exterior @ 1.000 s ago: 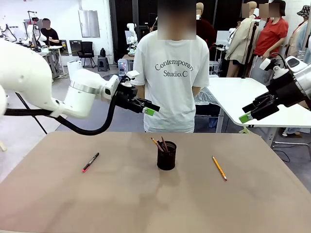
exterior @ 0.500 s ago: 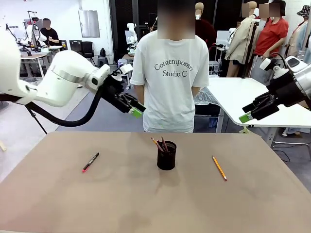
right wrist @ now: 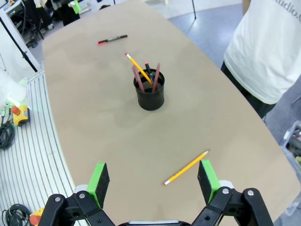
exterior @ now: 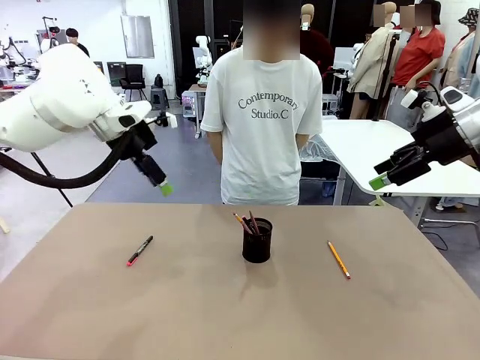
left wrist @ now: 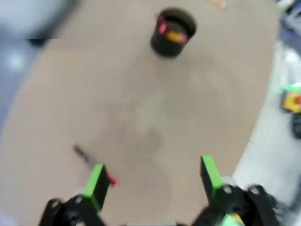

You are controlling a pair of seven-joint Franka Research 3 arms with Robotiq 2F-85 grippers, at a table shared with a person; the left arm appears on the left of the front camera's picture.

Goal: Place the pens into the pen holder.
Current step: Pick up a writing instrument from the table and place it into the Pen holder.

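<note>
left jaws and right jaws gape wide and empty; likely next, the left drops astride the black pen (exterior: 140, 250), closes, then carries it to the pen holder (exterior: 257, 240).

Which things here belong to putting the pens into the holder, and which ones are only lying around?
For the job: pen holder, pens standing in it, black pen with red end, yellow pencil.

Not for the job: yellow box with red button, cables beside it, white table behind.

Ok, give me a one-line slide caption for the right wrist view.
Open right gripper faces a loose yellow pencil, the black mesh pen holder beyond holding several pens.
</note>
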